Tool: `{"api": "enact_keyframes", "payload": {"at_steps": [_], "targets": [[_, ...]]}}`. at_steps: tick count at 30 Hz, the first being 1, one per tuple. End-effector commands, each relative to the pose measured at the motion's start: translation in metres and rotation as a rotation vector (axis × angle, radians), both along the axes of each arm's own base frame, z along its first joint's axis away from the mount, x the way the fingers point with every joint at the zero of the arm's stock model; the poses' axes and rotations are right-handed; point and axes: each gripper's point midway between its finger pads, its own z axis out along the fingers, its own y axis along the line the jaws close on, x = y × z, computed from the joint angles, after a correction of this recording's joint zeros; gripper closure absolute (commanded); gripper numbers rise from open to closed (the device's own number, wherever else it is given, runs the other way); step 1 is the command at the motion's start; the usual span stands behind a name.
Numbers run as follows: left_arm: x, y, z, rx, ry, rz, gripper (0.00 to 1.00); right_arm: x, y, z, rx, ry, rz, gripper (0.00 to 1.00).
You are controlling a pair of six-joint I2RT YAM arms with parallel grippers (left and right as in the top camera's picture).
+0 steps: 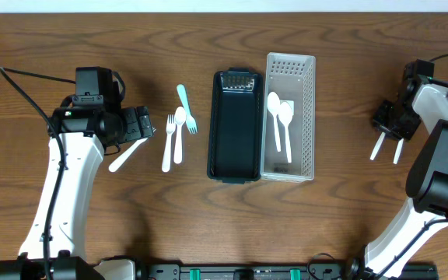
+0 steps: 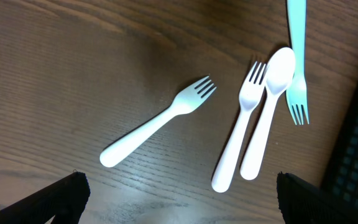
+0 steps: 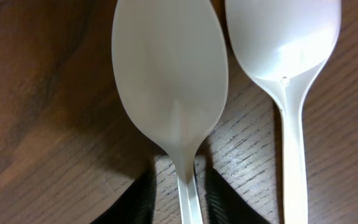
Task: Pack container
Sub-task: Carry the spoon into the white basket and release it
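The table [image 1: 348, 70] is dark brown, streaky-grained wood. Ahead of the left gripper [image 2: 182, 199] lie a white fork [image 2: 160, 124] and a teal fork [image 2: 297, 56]. Between the black fingers [image 3: 143, 202] of the right gripper [image 3: 180, 199] is a white spoon [image 3: 169, 74]. The tray [image 1: 232, 132] is black, the perforated basket [image 1: 309, 93] pale grey.

The left arm [image 1: 61, 187] rises from the table's near edge, its white link leaning inward to a black wrist. The left gripper [image 1: 148, 128] points toward the table's middle, its dark fingertips [image 2: 61, 199] spread wide apart. The right arm [image 1: 434, 155] bends up at the far side. The right gripper [image 1: 390, 118] hangs low, its fingers [image 3: 143, 199] set close together; whether they clamp is unclear.
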Motion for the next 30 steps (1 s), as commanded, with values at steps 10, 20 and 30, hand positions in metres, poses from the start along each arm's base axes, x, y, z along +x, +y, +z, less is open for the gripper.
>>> {"api": "enact_keyframes", "payload": {"at_steps": [10, 20, 30], "targets": [[0.004, 0.000, 0.005, -0.002, -0.011, -0.006, 0.02, 0.021, 0.045, 0.055, 0.120, -0.150, 0.164, 0.99], [0.004, 0.000, 0.005, -0.002, -0.011, -0.006, 0.02, 0.041, 0.179, 0.209, 0.166, -0.587, 0.487, 0.99], [0.004, 0.000, 0.005, -0.002, -0.011, -0.006, 0.02, 0.038, 0.245, 0.103, 0.117, -0.343, 0.526, 0.94]]}}
